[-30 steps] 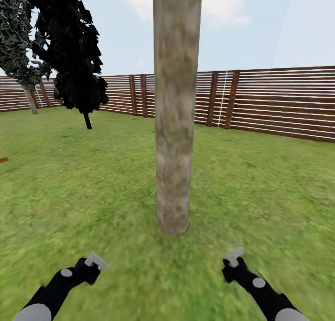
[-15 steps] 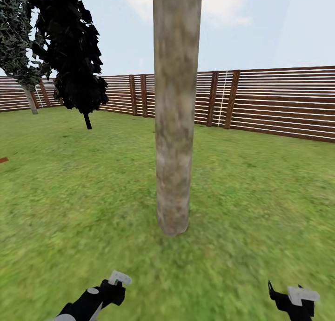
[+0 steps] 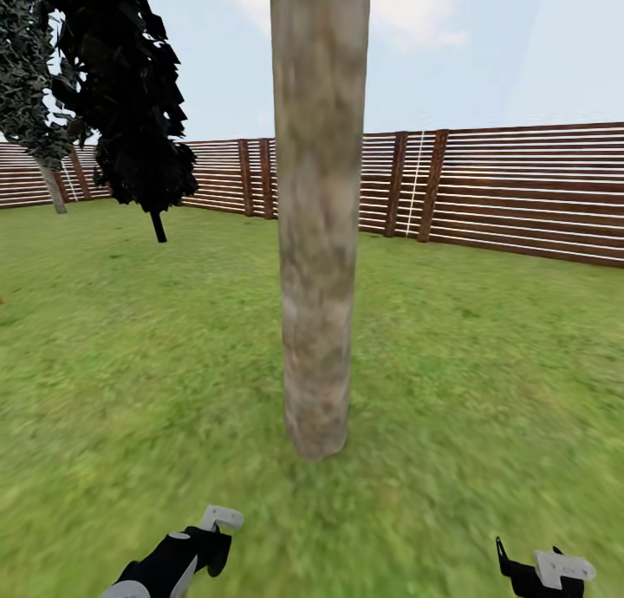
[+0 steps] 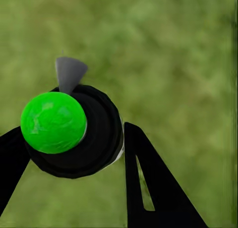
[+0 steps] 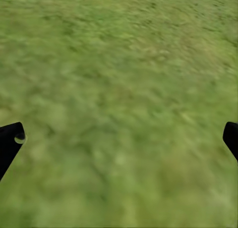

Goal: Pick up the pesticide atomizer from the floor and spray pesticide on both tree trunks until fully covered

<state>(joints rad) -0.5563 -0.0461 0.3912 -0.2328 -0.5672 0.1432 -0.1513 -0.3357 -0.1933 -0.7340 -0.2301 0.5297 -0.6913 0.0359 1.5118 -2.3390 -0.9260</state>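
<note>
The left pincer (image 4: 74,139), clenched on the atomizer (image 4: 72,131), sits near-left of the upright tree trunk (image 3: 318,217); the right pincer (image 5: 119,139) is released.

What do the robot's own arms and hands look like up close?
The arms are matte black with pale grey round joint caps. Each tool, left and right, ends in a light grey block. In the wrist views the fingers are flat black tapering blades, one with a slot.
</note>
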